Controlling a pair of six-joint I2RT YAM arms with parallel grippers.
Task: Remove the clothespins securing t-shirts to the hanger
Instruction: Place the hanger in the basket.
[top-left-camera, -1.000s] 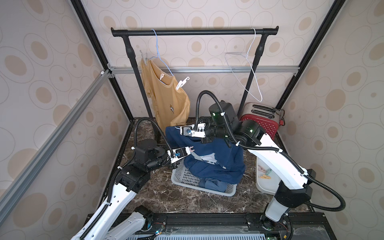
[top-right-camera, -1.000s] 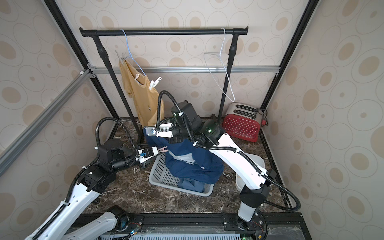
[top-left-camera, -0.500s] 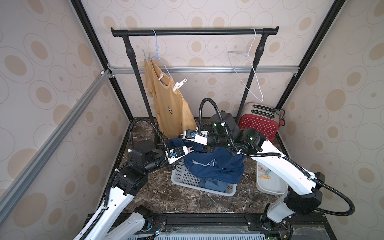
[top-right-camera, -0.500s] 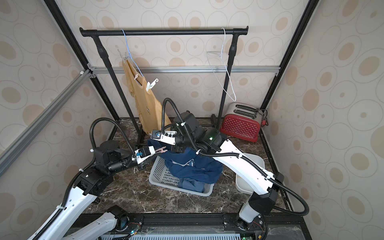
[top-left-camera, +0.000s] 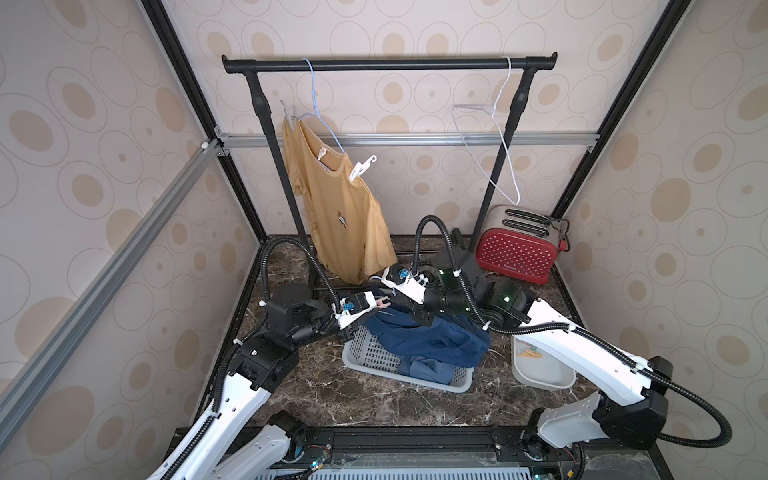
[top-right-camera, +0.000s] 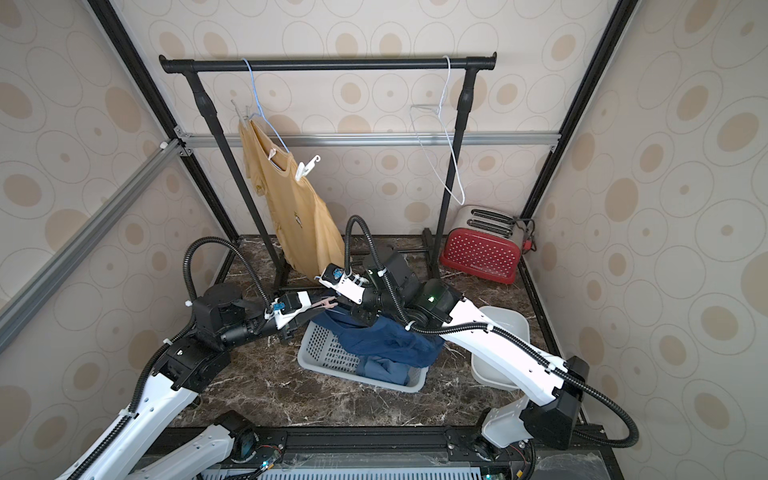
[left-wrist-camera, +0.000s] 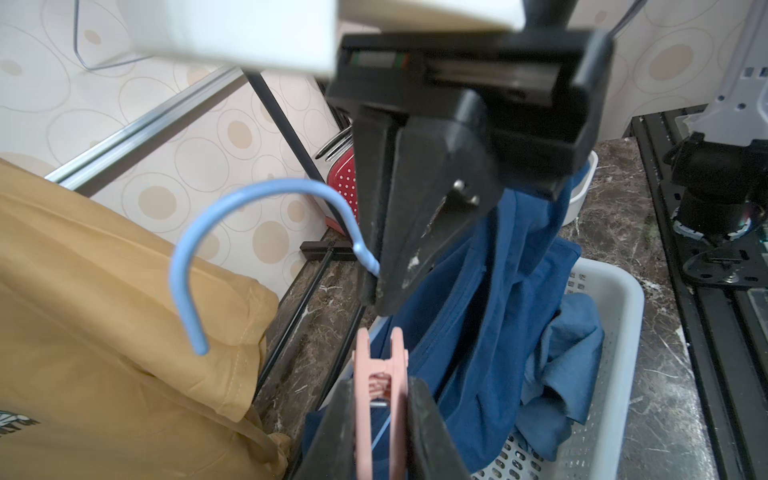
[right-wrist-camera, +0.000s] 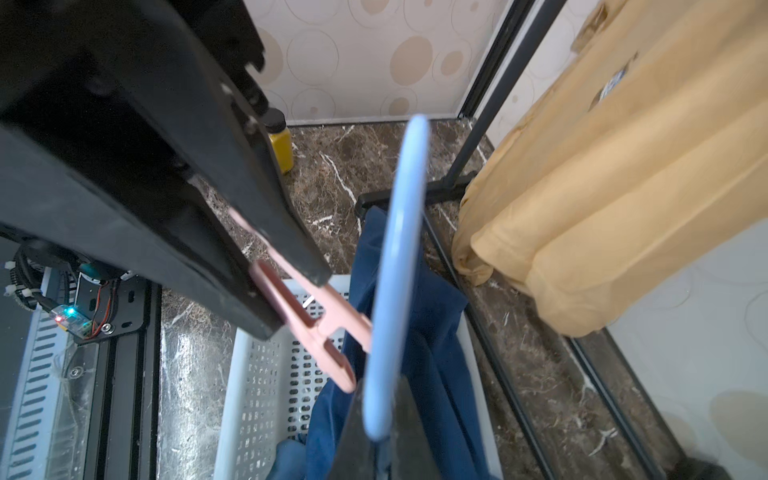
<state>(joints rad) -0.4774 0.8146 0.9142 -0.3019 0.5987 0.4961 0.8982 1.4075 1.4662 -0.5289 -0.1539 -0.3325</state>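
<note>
A: Left gripper (right-wrist-camera: 293, 301) state?
B: Squeezing pink clothespin (top-right-camera: 327, 304), mid-frame in both top views, at edge of blue t-shirt (top-left-camera: 428, 340). Right gripper (left-wrist-camera: 380, 297) pinches blue hanger (left-wrist-camera: 232, 199) neck, likely steadying it over the basket (top-left-camera: 370, 357).

The right gripper (left-wrist-camera: 384, 286) sits lower than a second earlier, the left gripper about as high as before. The blue shirt (top-left-camera: 428, 336) sags deeper into the basket (top-left-camera: 374, 358), and the yellow shirt (top-left-camera: 345, 216) swings toward them.
</note>
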